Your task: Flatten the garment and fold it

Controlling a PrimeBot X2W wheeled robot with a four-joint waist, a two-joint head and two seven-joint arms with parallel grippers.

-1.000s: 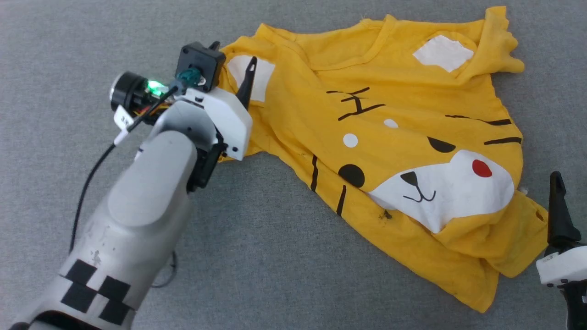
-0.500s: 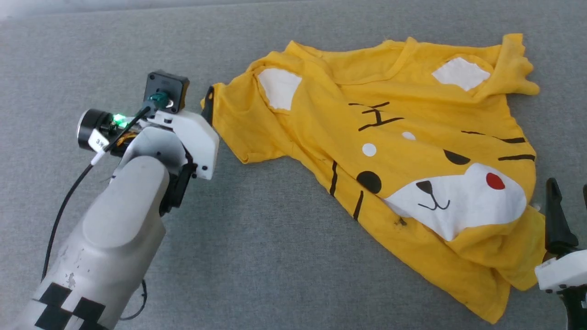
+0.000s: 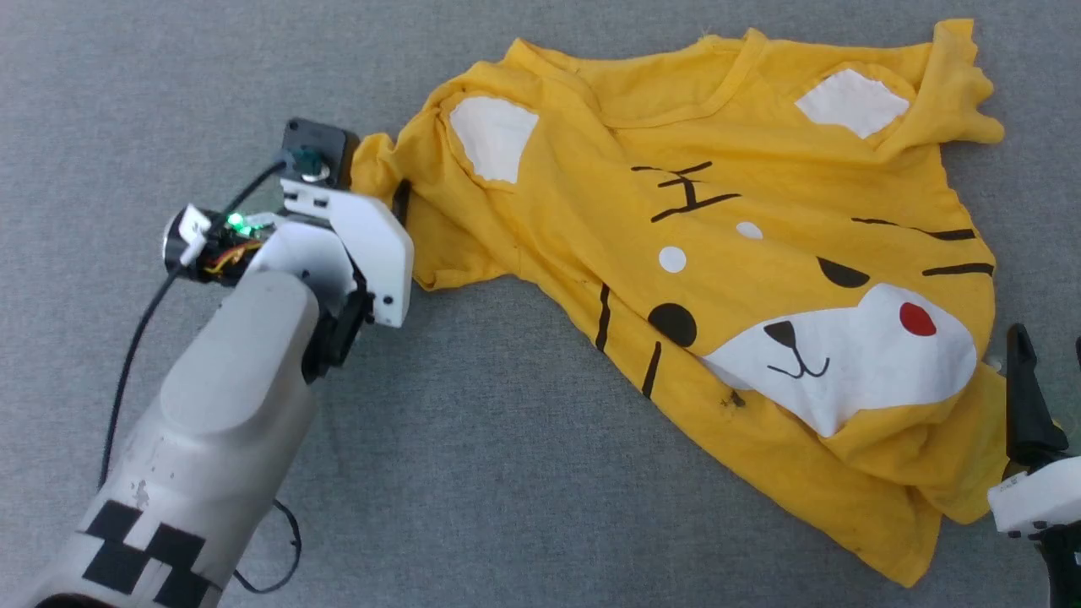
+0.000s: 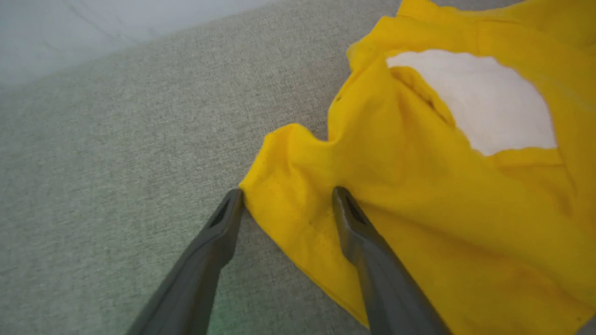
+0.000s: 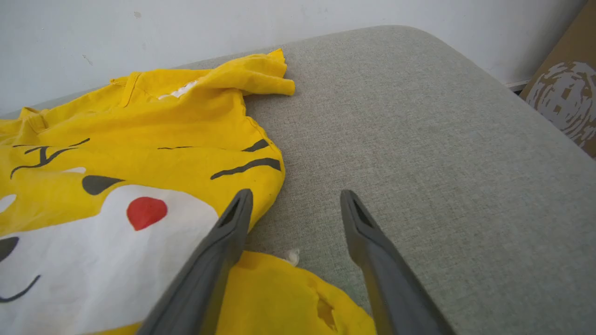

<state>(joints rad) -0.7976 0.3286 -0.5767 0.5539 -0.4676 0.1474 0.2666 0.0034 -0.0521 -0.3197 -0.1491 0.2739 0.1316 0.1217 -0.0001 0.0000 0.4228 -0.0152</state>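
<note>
The garment (image 3: 760, 279), a bright yellow T-shirt with a cartoon face print, lies crumpled and slanted on the grey surface. My left gripper (image 3: 382, 181) is at its left sleeve. In the left wrist view that gripper (image 4: 287, 195) is open, and the bunched sleeve edge (image 4: 298, 186) lies between the two fingers, one finger resting on the cloth. My right gripper (image 3: 1051, 355) stands open at the shirt's lower right corner. In the right wrist view the right gripper (image 5: 296, 195) has one finger over the shirt's edge (image 5: 260, 186) and the other over bare surface.
The grey cushioned surface (image 5: 419, 163) curves off at its far right corner, with a white wall (image 5: 233, 28) behind it. A brown cardboard box (image 5: 565, 97) stands beyond the right edge. A small white scrap (image 5: 292, 255) lies by the shirt's hem.
The left gripper pulled back left off the white patch, then came in on the sleeve edge, which now bunches between its fingers. The head view shifted. The right gripper has barely moved.
</note>
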